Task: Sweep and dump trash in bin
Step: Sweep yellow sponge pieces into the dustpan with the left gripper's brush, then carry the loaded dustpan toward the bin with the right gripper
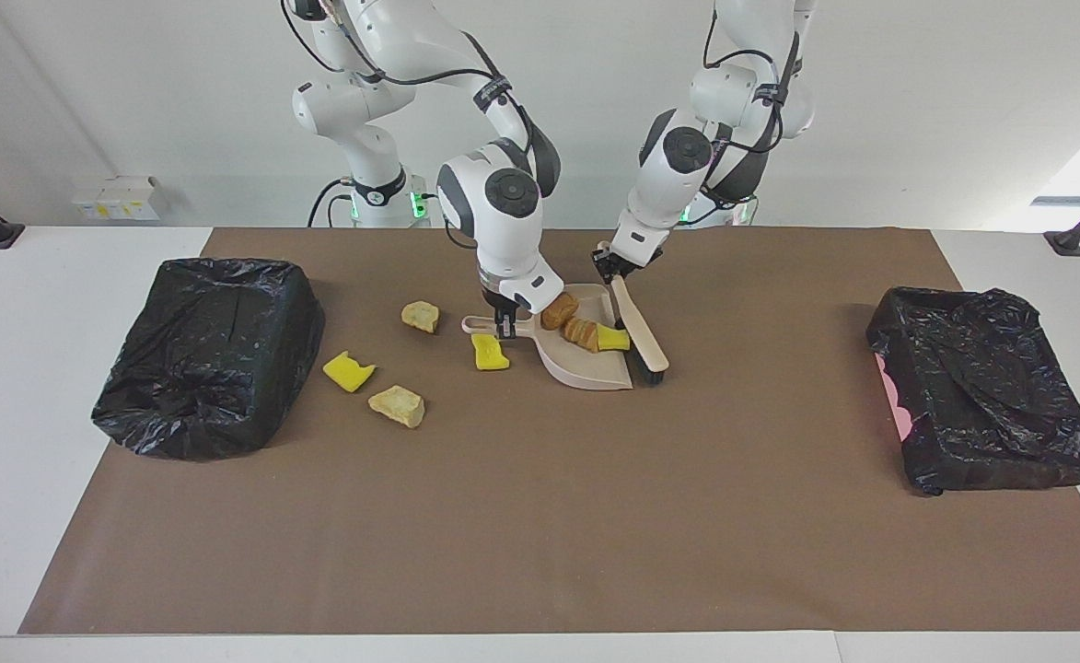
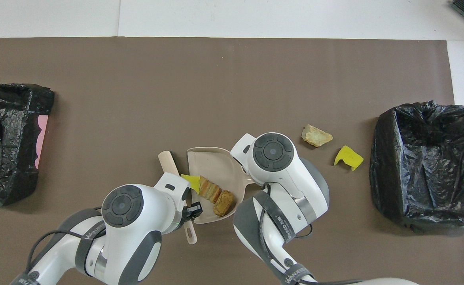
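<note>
Left gripper [image 1: 609, 267]: pressed together on the handle of the beige long-handled brush [image 1: 643, 333], whose dark bristle head rests at the open lip of the dustpan.
Right gripper [image 1: 504, 324]: pinching the handle of the beige plastic dustpan [image 1: 586, 368], which lies flat on the brown paper sheet [image 1: 540, 516] covering the bench, near the edge next to the robots.
Trash in the pan: two orange-brown bread-like pieces [image 1: 572, 322] and one bright yellow sponge piece [image 1: 612, 340] touching the brush head.
Trash still loose: a yellow sponge piece [image 1: 489, 353] just beside the pan handle; a pale tan rock-like lump [image 1: 421, 316]; another yellow sponge piece [image 1: 348, 371] and a second tan lump [image 1: 397, 405] near the black bag-lined bin [image 1: 208, 354] at the right arm's end of the bench.
Handling: sponge likely light and springy, may bounce off bristles; lumps look stiff, may roll. None needs gripping; push from the side away from the pan.
Open room: wide bare paper toward the bench edge away from the robots; a second black-lined bin [image 1: 986, 401] sits at the left arm's end.
</note>
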